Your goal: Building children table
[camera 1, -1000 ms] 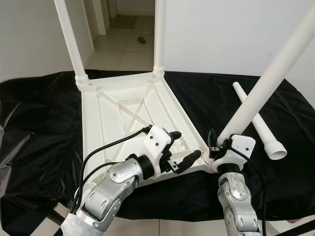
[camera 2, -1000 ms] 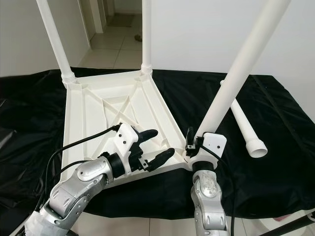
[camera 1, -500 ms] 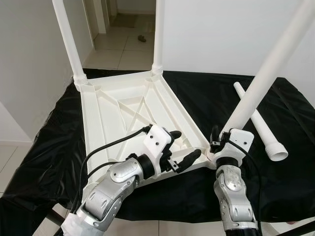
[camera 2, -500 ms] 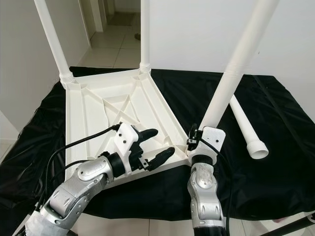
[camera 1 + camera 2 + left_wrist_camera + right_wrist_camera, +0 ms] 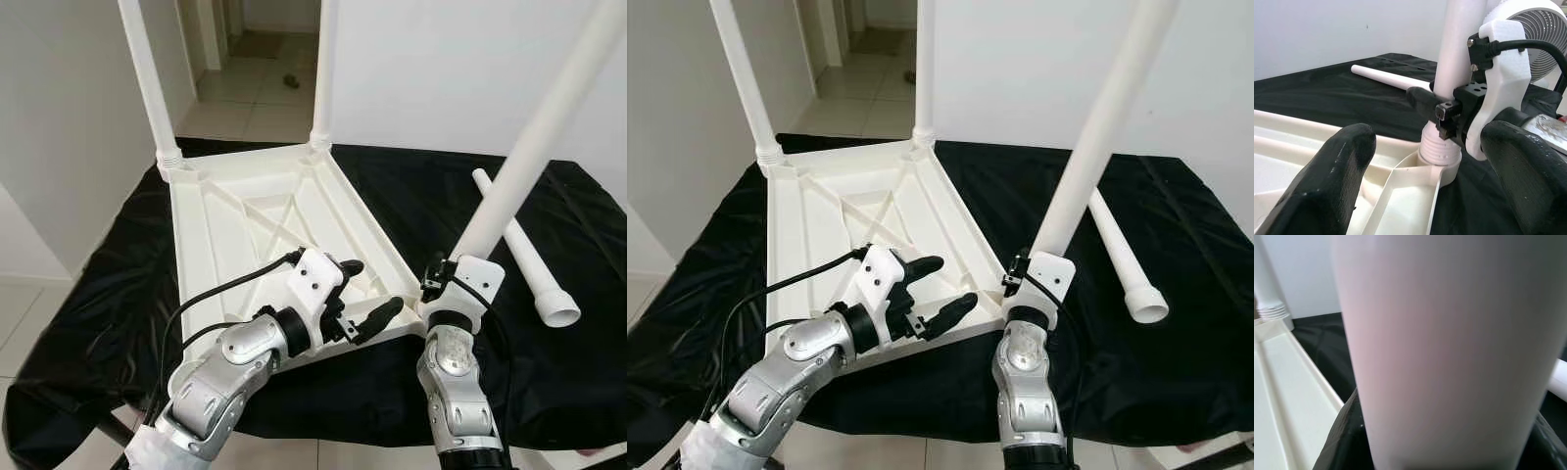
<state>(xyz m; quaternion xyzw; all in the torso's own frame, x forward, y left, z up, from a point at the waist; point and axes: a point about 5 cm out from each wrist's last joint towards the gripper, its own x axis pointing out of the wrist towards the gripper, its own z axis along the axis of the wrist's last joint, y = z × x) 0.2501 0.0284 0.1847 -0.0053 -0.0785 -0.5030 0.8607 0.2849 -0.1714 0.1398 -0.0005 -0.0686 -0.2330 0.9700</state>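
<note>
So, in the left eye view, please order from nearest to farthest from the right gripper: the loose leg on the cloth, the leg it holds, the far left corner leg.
1. The held leg, inside the right gripper, at the tabletop's near right corner.
2. The loose leg, lying on the black cloth to the gripper's right.
3. The far left corner leg, upright across the tabletop.

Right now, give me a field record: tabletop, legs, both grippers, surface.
tabletop: white plastic tabletop lying upside down, ribbed underside up
fitted legs: two far-corner legs standing upright in their sockets
third leg: tilted leg, threaded end at the near right corner socket
loose leg: fourth leg lying on the cloth to the right
right gripper: right gripper shut on the tilted leg just above the socket
left gripper: left gripper open, at the tabletop's near edge
surface: black cloth
</note>
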